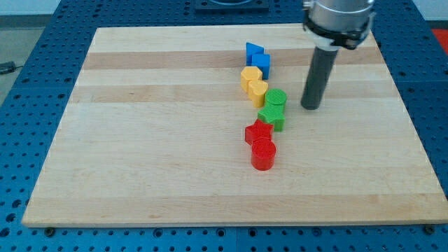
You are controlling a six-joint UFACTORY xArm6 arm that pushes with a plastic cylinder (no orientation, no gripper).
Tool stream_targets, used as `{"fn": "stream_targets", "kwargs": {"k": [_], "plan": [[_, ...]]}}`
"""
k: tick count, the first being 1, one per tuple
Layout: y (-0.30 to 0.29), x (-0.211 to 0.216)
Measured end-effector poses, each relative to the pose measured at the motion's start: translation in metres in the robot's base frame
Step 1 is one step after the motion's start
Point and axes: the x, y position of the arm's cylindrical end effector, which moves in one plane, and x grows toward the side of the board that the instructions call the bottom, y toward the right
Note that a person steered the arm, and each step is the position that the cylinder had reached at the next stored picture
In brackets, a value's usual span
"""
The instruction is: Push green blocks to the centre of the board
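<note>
So from the one camera view: my tip (311, 106) is just a plain rod end, no jaws to spread or pinch anything, resting on the wooden board (140, 154) a bit to the view's right of the green cylinder (276, 99), close but apart from it. Right below that one sits the green star (271, 116), touching it. Both greens are a little right of the board's middle. Above them there's a yellow pair (254, 83) and a blue pair (257, 59), and below, a red star (258, 131) with a red cylinder (263, 154), all in one crooked chain.
</note>
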Motion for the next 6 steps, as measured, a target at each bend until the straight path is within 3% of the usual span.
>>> {"fn": "stream_targets", "kwargs": {"k": [3,5,6], "plan": [[-0.065,0.000],[0.014,0.000],[0.020,0.018]]}}
